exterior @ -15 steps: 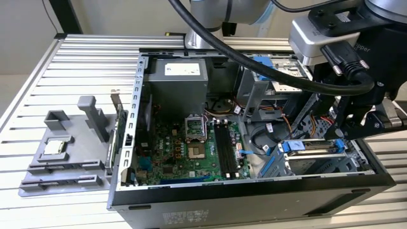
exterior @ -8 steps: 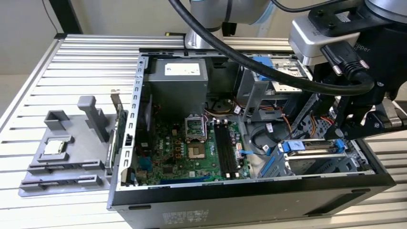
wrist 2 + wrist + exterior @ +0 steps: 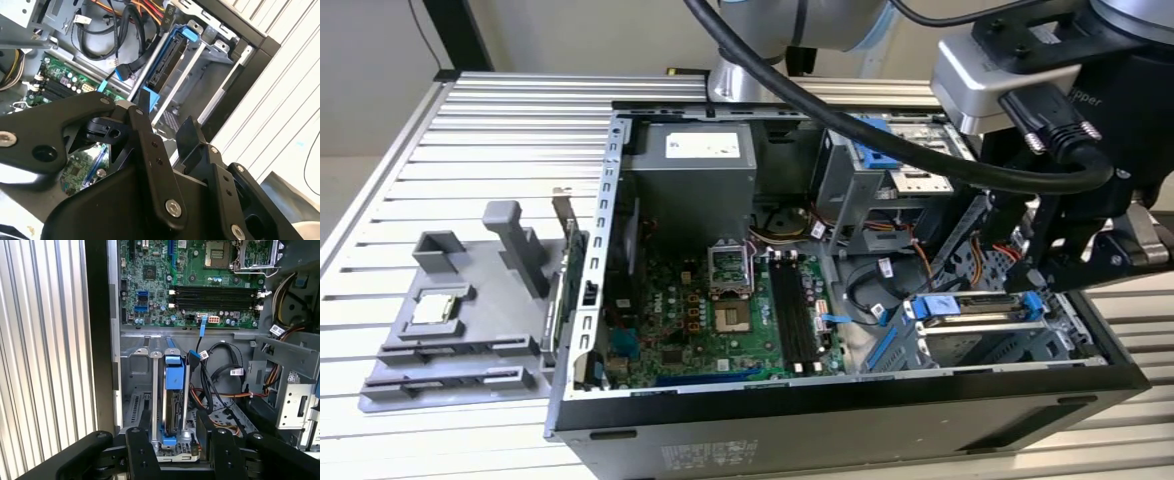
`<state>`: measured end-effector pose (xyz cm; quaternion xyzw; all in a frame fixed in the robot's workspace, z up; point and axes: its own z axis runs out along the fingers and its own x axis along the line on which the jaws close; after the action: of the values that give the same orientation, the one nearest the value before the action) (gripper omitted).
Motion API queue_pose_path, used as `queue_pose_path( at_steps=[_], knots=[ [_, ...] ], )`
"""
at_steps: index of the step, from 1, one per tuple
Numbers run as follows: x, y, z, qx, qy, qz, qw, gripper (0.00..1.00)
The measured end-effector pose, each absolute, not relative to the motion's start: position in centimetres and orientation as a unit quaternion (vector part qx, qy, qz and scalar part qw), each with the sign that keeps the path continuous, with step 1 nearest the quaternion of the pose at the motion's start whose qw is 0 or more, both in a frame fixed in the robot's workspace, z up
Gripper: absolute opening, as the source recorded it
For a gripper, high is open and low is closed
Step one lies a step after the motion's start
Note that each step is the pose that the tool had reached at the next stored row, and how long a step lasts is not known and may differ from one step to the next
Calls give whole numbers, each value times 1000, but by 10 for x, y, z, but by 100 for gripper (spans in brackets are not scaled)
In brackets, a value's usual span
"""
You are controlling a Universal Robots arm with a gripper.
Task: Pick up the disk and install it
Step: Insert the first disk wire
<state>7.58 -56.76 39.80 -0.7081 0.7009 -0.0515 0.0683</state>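
Your gripper (image 3: 174,416) hangs wide open over the disk (image 3: 172,397) in its bay.
You'll find the disk standing on edge in the drive cage (image 3: 134,390), at the near corner of the open computer case (image 3: 854,420) on the exterior view's right, its blue rail bracket showing. The 2 fingers (image 3: 145,440) straddle it with a gap on each side. The motherboard (image 3: 680,310) lies left of the cage.
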Motion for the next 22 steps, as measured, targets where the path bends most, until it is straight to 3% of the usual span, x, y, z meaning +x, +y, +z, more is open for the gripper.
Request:
queue_pose_path(
  at_steps=[8, 16, 22],
  knots=[
    [89, -560, 396, -710, 700, -67, 42, 100],
    [105, -548, 390, -711, 700, -57, 31, 100],
    [118, -545, 387, -712, 700, -45, 15, 100]
  ],
)
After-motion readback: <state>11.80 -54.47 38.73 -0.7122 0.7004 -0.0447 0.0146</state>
